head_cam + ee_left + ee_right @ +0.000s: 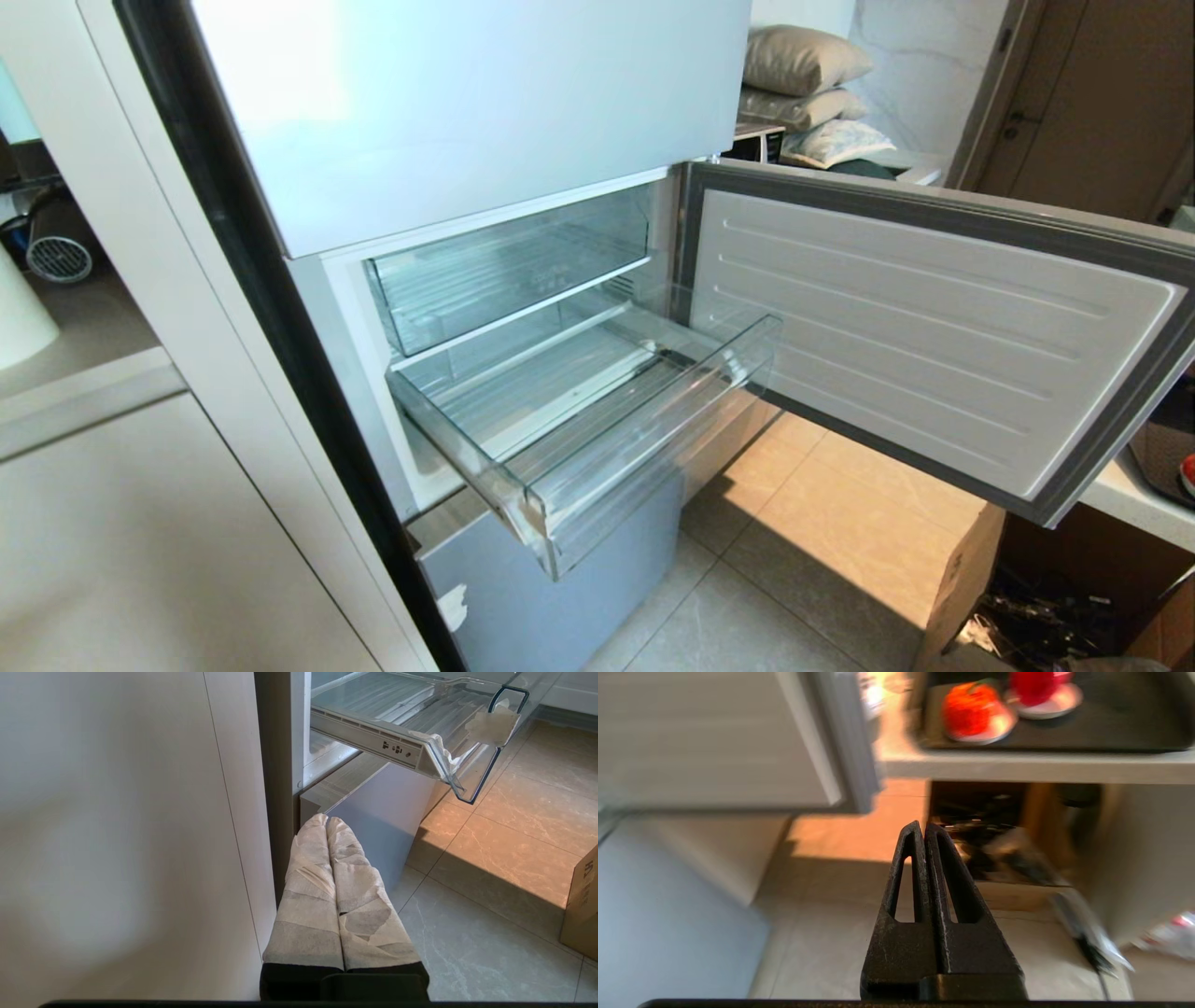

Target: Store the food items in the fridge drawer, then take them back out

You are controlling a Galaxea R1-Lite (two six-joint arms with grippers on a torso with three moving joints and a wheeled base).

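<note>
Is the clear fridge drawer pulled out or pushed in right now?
Pulled out. The fridge drawer juts past the fridge front over the floor, beside the open door, with nothing in it.

Pillows (803, 93) behind open door (934, 336), cardboard box (962, 579) on floor, upper bin (504, 271).

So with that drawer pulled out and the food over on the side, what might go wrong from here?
1. The open fridge door stands between the counter tray and the pulled-out fridge drawer; the right gripper, jaws shut, might bump the door on its way.
2. The red-orange food item sits on a small dish beside a second one; a clumsy grab could knock either.
</note>
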